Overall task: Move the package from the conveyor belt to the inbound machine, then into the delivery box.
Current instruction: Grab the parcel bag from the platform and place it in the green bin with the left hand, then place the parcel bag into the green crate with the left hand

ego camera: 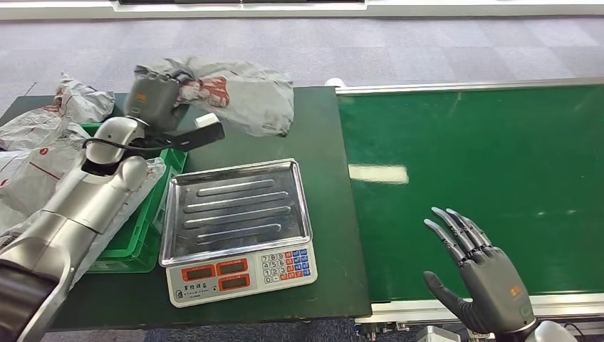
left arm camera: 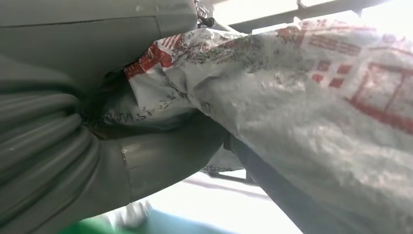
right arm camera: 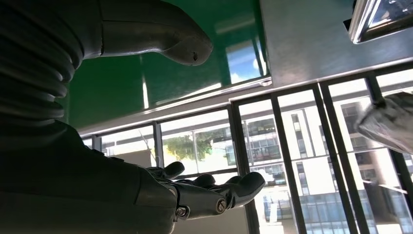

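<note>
A crumpled grey plastic package [ego camera: 242, 92] with red printing hangs in the air over the far side of the dark green table, beyond the scale. My left hand [ego camera: 153, 96] grips its left end; up close the bag [left arm camera: 311, 112] bulges out between the thumb and fingers. The weighing scale [ego camera: 235, 221] with its steel tray stands bare in front. Over the near edge of the green conveyor belt [ego camera: 484, 178] my right hand [ego camera: 474, 267] hovers with fingers spread and nothing in it; in the right wrist view the fingers [right arm camera: 219, 190] are stretched out.
A green crate [ego camera: 135, 228] holding grey packages sits left of the scale, under my left arm. More grey bags [ego camera: 43, 135] are piled at the far left. The belt's metal rim [ego camera: 463, 87] runs along its far side.
</note>
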Robot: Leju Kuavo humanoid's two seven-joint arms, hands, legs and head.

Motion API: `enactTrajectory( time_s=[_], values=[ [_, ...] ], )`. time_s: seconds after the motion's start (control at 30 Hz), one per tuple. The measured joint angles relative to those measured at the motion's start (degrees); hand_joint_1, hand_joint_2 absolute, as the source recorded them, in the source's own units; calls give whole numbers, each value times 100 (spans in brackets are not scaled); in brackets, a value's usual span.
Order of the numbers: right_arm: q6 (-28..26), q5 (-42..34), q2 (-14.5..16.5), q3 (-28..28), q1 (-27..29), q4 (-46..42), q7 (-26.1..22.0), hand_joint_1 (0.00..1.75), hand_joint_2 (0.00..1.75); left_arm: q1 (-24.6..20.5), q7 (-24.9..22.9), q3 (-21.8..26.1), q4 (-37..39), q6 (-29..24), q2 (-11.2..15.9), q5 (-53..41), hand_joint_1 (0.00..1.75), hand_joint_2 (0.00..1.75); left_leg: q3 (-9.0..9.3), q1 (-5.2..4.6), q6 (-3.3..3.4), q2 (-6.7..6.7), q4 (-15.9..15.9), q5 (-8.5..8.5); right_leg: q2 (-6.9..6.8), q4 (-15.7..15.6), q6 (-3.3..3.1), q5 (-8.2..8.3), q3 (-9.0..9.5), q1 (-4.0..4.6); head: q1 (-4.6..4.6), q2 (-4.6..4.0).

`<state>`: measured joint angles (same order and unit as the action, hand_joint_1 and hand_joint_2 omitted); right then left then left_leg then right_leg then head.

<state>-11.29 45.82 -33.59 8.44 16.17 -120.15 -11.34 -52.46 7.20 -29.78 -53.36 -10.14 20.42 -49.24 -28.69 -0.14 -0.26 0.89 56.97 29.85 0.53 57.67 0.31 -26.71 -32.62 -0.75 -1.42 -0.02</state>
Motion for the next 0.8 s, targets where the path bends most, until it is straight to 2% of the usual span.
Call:
enactTrajectory(
  time_s=[0.13,0.23,0.37,0.5,0.63,0.8],
  values=[
    [-212,332,101,-40,280,-37,33,0,175,-326,150,659,-384,424,823,103,175,175,-7,7,-12,-57,-2,5,54,4,-15,10,-32,7,1,0],
    [-443,588,202,-30,514,-69,197,0,175,-298,197,1183,-678,579,1246,80,175,175,-7,7,-17,-67,-4,8,65,4,-22,7,-38,9,2,0],
    [-689,791,272,-25,817,-218,465,0,175,275,151,1692,-1223,529,1573,-55,175,175,-7,6,-19,-48,-7,7,46,4,-30,0,-28,8,0,0],
    [-903,927,298,-17,1170,-391,737,0,175,1258,175,2277,-1831,397,1815,-154,175,175,-1,1,-22,-70,-10,14,66,4,-30,0,-31,1,0,0],
    [-1096,1150,342,21,1490,-535,1033,0,175,2654,332,3131,-2525,159,1820,-378,175,175,6,-5,-26,-93,-15,24,87,3,-34,-5,-38,-3,1,0],
    [-1279,1494,414,300,1648,-620,1460,0,175,4436,417,4139,-3444,-275,1200,-1100,175,175,5,-6,-22,-104,-16,35,100,2,-34,-13,-38,-4,1,0]
  ],
)
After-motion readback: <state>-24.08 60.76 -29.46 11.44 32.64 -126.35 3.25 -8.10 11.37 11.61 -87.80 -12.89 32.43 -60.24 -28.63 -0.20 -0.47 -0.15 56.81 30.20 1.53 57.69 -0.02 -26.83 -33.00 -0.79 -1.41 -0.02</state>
